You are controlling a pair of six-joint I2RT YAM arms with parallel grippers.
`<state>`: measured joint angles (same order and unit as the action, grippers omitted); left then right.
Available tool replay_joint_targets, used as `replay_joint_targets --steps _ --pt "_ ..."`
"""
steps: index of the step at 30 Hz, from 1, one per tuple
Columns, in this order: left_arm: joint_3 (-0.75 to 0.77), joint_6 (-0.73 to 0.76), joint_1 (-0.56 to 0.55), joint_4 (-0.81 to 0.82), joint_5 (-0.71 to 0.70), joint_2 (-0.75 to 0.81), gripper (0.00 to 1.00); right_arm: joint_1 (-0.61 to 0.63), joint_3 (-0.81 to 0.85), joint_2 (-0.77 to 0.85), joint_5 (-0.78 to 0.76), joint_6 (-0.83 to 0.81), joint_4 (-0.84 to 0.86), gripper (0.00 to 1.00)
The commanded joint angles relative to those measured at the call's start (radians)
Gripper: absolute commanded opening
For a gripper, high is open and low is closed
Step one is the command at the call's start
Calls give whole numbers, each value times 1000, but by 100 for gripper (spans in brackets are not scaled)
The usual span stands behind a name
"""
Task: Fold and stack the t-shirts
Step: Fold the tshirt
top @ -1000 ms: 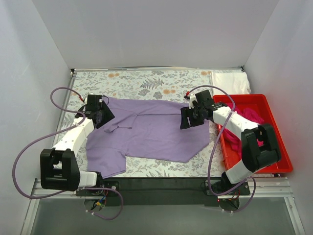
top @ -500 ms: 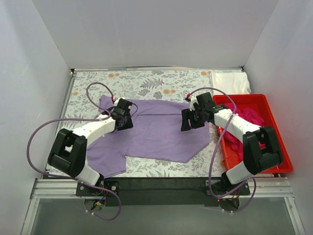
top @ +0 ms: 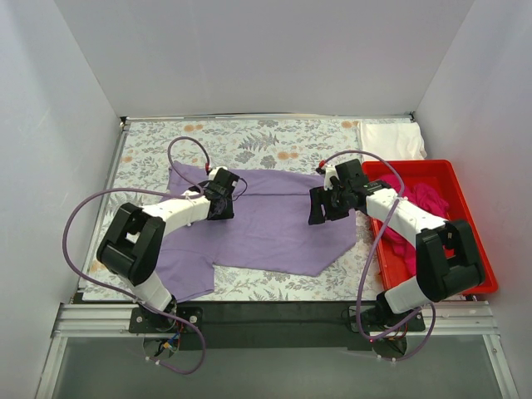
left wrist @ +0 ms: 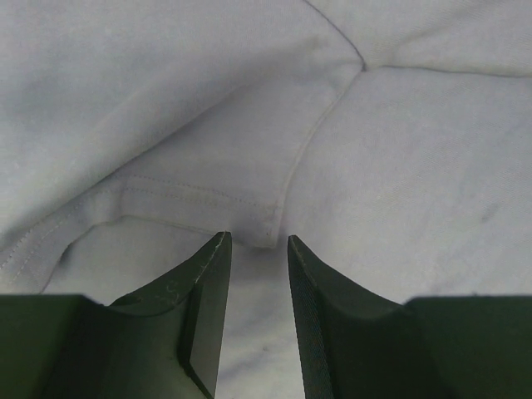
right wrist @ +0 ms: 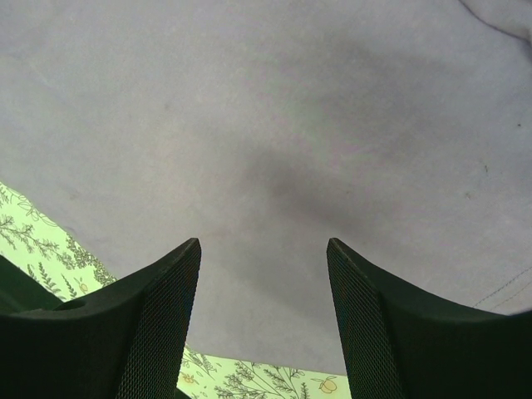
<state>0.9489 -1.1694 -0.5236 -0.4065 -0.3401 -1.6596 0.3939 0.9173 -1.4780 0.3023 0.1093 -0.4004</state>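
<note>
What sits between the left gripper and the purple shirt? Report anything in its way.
Nothing visible does. The left gripper is right above the lavender t-shirt, its tips at a folded hem, with only that shirt's own fabric under it.

No txt, labels, brands or nos. readable in any view. Shirt (top: pixel 274 224) & cloth (top: pixel 249 137): plain fabric / leaf print only, no lettering. Arm housings (top: pixel 440 258): poss. tiny marks, too small to tell from top cam.
</note>
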Motion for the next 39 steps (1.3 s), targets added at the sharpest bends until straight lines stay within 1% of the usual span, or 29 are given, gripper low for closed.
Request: replay_joint_targets --steps 1,6,9,10,12,14,19,24,27,30,32,34,39 --pt "28 25 -13 28 -71 6 33 3 -15 31 11 0 11 58" --pt "34 36 -16 38 -74 -9 31 3 -23 31 8 -3 11 58" --pt "42 40 -22 40 -79 -23 27 3 -26 36 6 -6 11 58" --pt "44 42 -24 38 -79 -25 21 3 -26 35 4 -5 11 58" --pt "48 43 -27 38 -76 -26 16 3 -29 36 0 -8 11 58" --pt "50 45 -30 37 -76 -28 14 2 -31 38 -2 -8 9 58" --pt "48 48 -33 32 -85 -42 14 3 -31 41 -2 -8 9 58" --pt "50 53 -33 26 -85 -49 19 3 -29 41 -6 -8 9 58" --pt "51 56 -35 26 -85 -54 18 3 -34 41 -12 -10 9 58" --pt "54 57 -36 23 -86 -52 15 2 -35 48 -20 -11 9 58" --pt "54 57 -38 21 -89 -48 10 3 -35 50 -23 -13 9 58" --pt "54 60 -39 20 -91 -42 0 3 -34 51 -25 -14 8 58" --pt "63 60 -41 8 -91 -45 0 3 -34 53 -29 -17 6 58"
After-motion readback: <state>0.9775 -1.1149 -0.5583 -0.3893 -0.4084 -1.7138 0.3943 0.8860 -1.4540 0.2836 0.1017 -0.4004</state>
